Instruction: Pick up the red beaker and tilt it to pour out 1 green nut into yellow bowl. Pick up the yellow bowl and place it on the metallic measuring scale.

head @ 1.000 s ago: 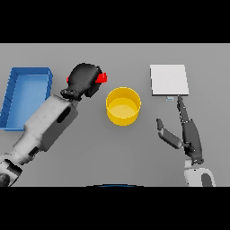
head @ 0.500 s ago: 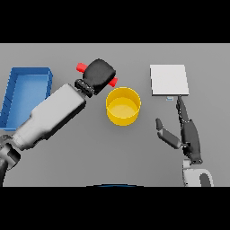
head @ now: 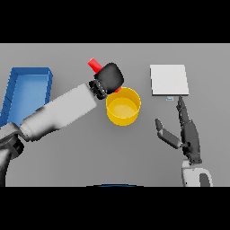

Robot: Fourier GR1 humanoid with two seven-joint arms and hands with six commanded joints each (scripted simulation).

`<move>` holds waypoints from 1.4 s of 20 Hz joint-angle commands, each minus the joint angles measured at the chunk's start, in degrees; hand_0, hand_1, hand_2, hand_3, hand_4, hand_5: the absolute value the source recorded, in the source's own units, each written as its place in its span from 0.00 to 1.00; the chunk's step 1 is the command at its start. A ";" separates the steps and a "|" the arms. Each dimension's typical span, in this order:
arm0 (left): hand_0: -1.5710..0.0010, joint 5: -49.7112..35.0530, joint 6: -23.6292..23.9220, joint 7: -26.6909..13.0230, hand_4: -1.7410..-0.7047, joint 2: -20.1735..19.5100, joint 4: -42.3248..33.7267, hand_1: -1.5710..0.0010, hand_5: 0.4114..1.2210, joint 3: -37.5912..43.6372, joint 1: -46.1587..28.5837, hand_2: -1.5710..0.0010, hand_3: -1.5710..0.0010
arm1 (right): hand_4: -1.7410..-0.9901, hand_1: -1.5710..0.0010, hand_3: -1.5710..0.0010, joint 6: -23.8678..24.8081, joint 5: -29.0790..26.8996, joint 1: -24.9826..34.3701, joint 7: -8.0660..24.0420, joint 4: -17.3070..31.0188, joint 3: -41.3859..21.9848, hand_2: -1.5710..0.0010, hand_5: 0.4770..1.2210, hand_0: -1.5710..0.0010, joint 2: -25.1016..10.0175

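My left hand is curled round the red beaker, holding it off the table just beyond the far-left rim of the yellow bowl. The beaker is tilted; one red end sticks out past the far-left side of my hand, and a small sliver of red shows on the side next to the bowl, right above its rim. My hand hides the middle of the beaker, so I cannot tell where its mouth is or whether a green nut is leaving it. My left arm comes in across the table from the near-left corner. The yellow bowl stands upright near the middle of the table; I cannot make out a nut inside it. The metallic measuring scale lies flat toward the far-right part of the table, apart from the bowl. My right hand is by the near-right edge, fingers straight and thumb spread, holding nothing, its fingertips pointing at the scale's near edge. A blue tray sits along the left edge of the table.
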State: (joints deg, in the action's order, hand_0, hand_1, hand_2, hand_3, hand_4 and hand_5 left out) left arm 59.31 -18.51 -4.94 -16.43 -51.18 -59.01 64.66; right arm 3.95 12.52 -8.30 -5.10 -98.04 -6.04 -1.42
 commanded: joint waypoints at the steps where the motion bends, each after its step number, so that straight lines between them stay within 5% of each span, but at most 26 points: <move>1: 0.00 0.83 0.51 0.83 0.00 -0.22 0.85 0.00 1.00 -1.18 0.68 0.00 0.01 | 0.61 1.00 1.00 0.16 0.17 -0.08 -0.18 -0.51 -0.08 1.00 0.19 1.00 -0.02; 16: 0.00 7.39 0.12 8.02 0.01 1.45 6.72 0.00 1.00 -15.62 11.43 0.00 0.00 | 0.71 1.00 1.00 1.91 3.41 0.55 -0.63 0.85 -0.34 1.00 0.16 1.00 -0.79; 20: 0.00 4.98 -0.13 10.69 0.01 -1.12 7.00 0.00 1.00 -13.65 17.02 0.00 0.00 | 0.71 1.00 1.00 2.36 4.14 0.66 -0.55 0.92 -1.06 1.00 0.15 1.00 0.08; 21: 0.00 4.31 0.87 10.81 0.01 -1.48 7.78 0.00 1.00 -12.67 18.67 0.00 0.05 | 0.72 1.00 1.00 2.33 4.15 0.44 -1.08 0.57 -1.12 1.00 0.15 1.00 -0.03; 22: 0.00 3.82 1.39 9.86 0.06 -2.09 8.75 0.00 1.00 -11.52 20.35 0.11 0.04 | 0.72 1.00 1.00 2.30 3.97 0.26 -1.18 0.23 -0.83 1.00 0.15 1.00 -0.36; 24: 0.00 1.60 2.68 11.01 0.04 -3.86 11.16 0.00 1.00 -9.07 23.50 0.07 0.34 | 0.74 1.00 1.00 2.04 3.42 0.48 -0.73 -0.06 -1.01 1.00 0.16 1.00 0.11; 28: 0.00 -4.58 3.44 8.36 0.03 -6.25 18.72 0.00 1.00 -2.14 28.86 0.03 0.14 | 0.74 1.00 1.00 0.69 1.00 0.92 -0.68 -0.05 -0.65 1.00 0.16 1.00 0.48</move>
State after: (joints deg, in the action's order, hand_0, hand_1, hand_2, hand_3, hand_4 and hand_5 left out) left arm 54.66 -15.11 3.23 -22.75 -32.44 -61.13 93.58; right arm 4.66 13.52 -7.35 -5.80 -98.10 -6.69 -0.92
